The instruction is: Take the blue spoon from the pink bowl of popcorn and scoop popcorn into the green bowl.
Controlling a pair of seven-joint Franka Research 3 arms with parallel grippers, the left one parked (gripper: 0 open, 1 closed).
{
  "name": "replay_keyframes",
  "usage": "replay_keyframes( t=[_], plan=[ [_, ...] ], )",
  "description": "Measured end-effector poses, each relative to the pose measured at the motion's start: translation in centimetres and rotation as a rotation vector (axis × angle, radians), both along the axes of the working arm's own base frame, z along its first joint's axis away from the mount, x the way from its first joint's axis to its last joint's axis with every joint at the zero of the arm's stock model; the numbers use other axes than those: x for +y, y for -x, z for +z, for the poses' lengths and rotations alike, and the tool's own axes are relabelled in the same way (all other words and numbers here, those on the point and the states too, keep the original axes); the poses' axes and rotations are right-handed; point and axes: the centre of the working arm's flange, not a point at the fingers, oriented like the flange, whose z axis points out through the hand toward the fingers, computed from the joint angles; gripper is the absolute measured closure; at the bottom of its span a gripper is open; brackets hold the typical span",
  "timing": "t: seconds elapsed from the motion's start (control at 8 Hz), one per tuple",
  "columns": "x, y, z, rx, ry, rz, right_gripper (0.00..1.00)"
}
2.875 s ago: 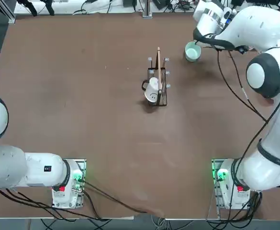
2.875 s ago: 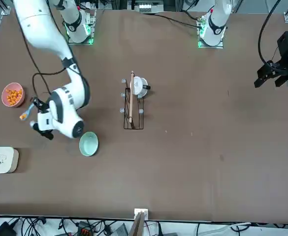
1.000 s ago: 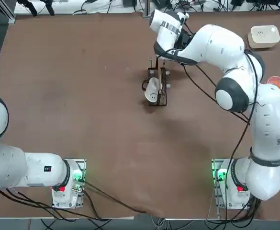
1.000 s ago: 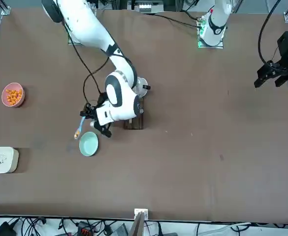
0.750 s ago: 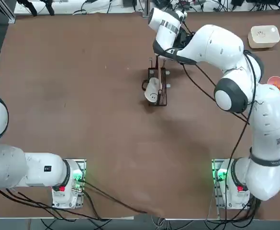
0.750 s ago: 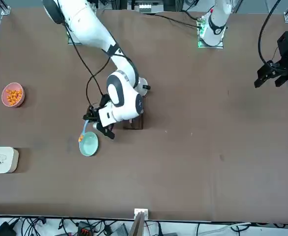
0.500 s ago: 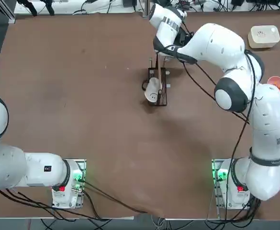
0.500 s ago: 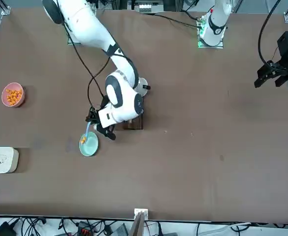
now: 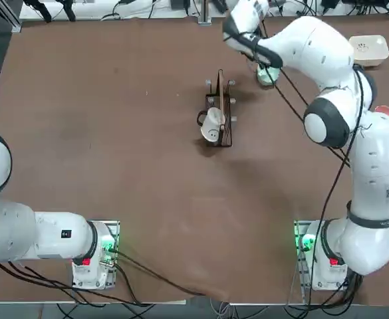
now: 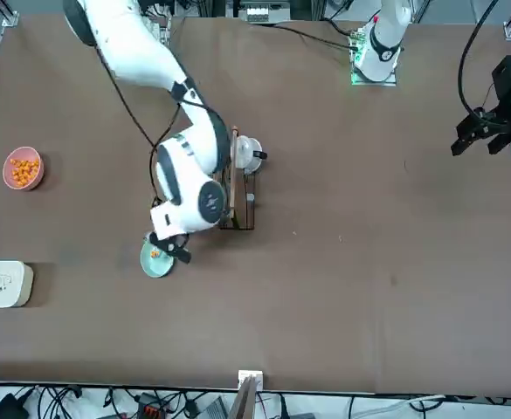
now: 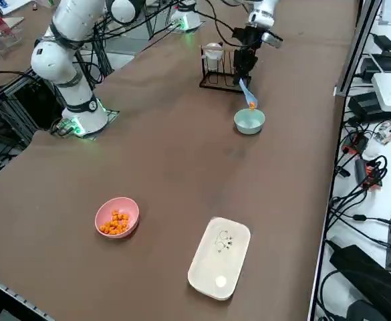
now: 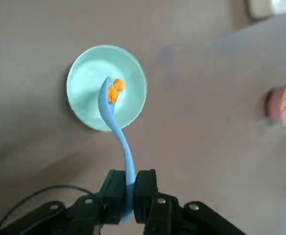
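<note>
**A:** Where is the blue spoon?

**B:** Clamped in the right gripper. In the wrist view the two fingers pinch the end of the handle between them, and the spoon reaches out from there with its bowl over the green bowl.

**A:** Is it touching the bowl?

**B:** No. From the right side view the spoon hangs tilted above the green bowl, clear of the rim, with the gripper up beside the black wire rack.

**A:** Any popcorn on the spoon?

**B:** Yes, a couple of orange popcorn pieces sit at the spoon's bowl, over the green bowl's pale interior. They still rest on the spoon.

**A:** And the pink bowl?

**B:** The pink bowl stands well apart from the green one, nearer the robot's right table edge, with a small heap of orange pieces inside. A white rounded box lies near it on the brown table.

**A:** What else is on the rack?

**B:** A white mug sits in it, seen from overhead.
</note>
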Motion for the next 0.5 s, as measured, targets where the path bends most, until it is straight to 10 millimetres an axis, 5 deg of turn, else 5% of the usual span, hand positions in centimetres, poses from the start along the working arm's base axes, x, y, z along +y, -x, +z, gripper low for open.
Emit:
replay_keyframes(
  t=[0.5],
  plan=[
    [-5.0,-2.4,4.3,0.05,-0.26,-0.12,0.87]
  ],
)
